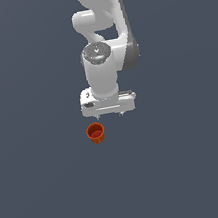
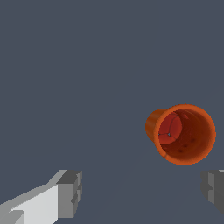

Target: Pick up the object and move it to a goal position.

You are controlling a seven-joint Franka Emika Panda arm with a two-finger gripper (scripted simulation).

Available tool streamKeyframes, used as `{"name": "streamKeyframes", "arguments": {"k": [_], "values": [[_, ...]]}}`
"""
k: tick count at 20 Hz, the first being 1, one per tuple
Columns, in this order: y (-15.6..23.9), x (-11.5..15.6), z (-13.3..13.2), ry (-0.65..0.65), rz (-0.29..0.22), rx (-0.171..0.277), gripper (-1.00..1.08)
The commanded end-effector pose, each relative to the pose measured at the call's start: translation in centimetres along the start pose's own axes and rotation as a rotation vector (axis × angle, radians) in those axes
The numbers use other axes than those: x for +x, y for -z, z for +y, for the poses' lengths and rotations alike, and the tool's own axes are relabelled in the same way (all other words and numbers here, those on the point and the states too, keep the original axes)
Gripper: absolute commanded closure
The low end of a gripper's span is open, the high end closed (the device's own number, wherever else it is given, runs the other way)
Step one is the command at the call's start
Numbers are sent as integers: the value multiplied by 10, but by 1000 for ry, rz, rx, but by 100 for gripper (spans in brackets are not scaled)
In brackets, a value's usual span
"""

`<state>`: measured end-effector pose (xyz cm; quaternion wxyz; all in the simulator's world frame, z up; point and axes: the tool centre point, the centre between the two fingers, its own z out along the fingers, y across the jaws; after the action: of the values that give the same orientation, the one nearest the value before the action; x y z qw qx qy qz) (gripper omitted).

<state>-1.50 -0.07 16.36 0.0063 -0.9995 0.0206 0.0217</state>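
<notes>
Broadly, the dark grey worktop (image 1: 49, 192) fills both views and carries nothing else that shows. Next in size comes the white arm (image 1: 103, 56), reaching down toward the camera in the exterior view and ending in the tool (image 1: 110, 115), which hangs above the surface with its short fingertips pointing down.

That tool is spread wide and grasps nothing: in the wrist view its two grey fingers (image 2: 70, 192) stand well apart at either side of the frame, with bare worktop between them.

Smallest is the cup (image 1: 95, 132), orange-red and ribbed, resting on the worktop just beside the tool, a little toward the exterior view's left and nearer that camera. It is apart from both fingers, not between them. In the wrist view the cup (image 2: 181, 133) shows its darker red inside, the mouth facing the camera and the narrower base trailing behind, so it appears upright, seen from above.

My judgement is that the coming move turns on this offset: the tool must shift sideways until the cup sits between the fingers, then descend and close. No goal marker is visible.
</notes>
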Motion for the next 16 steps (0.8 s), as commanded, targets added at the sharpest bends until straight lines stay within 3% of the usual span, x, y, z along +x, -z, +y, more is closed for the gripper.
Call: {"name": "streamKeyframes", "arguments": {"k": [1, 16], "values": [[0, 0, 0, 0, 0, 0, 20], [2, -4, -1, 38, -3, 2, 20]]}}
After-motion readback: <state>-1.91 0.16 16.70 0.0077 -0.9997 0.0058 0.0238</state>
